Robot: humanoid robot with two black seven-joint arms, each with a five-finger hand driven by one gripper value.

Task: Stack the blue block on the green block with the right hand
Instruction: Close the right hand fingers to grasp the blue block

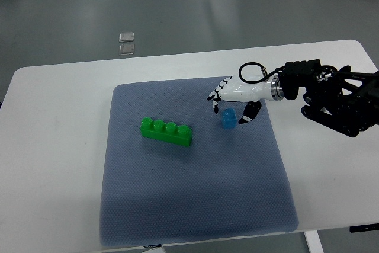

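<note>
Where the mat point(195, 199) lies: one blue block point(228, 119), one green block point(166, 132).

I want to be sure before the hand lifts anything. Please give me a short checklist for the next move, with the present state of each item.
1. Right hand is at the blue block: ok, its fingers bracket the block.
2. Firm grasp on the blue block: cannot tell, contact is not clear from above.
3. Blue block still rests on the grey mat: ok, it appears not lifted.
4. Green block has free studs on top: ok, nothing lies on it.
5. Path from blue block to green block: ok, bare mat between them.
6. Left hand out of the way: ok, not in view.
</note>
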